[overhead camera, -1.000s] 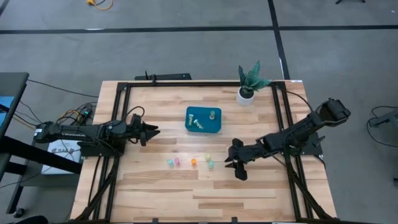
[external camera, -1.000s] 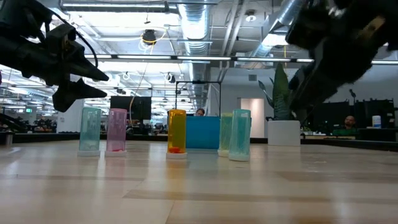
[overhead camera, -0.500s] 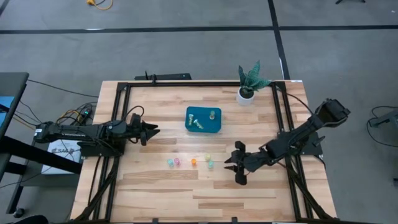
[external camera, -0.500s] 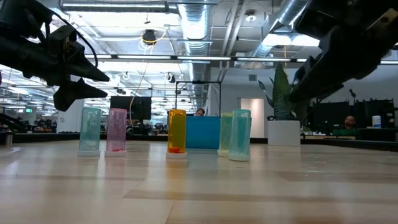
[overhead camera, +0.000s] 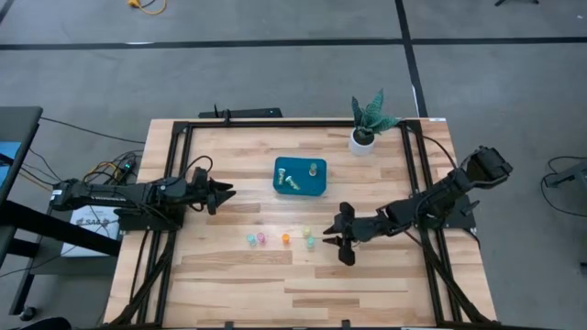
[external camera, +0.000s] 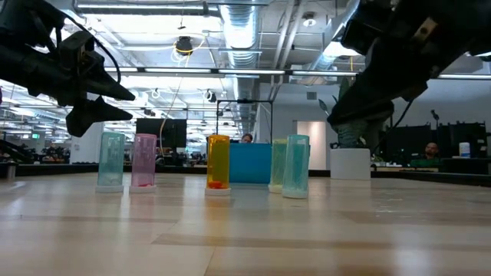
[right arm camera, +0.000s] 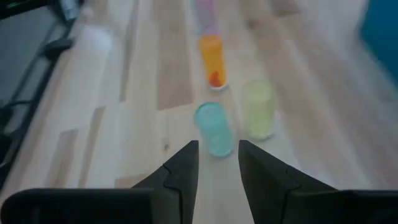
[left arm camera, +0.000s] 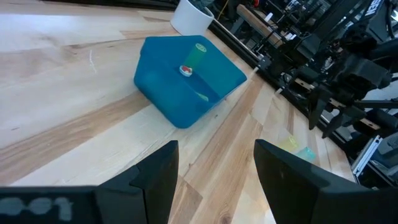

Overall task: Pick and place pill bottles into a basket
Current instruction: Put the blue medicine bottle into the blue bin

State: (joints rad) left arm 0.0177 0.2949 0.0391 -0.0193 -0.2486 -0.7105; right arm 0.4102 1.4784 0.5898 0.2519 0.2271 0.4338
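Five upright translucent pill bottles [overhead camera: 285,238]

white pot [overhead camera: 362,141] with green plant [overhead camera: 372,114], wooden table [overhead camera: 229,284]

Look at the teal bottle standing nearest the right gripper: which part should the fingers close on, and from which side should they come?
Grip the teal bottle across its round body, about mid-height. It stands upright, and the right gripper is open with the bottle just ahead of the gap, so a level approach from the right arm's side probably suits. The pale yellow bottle stands close beside it, so keep the fingers clear of it.
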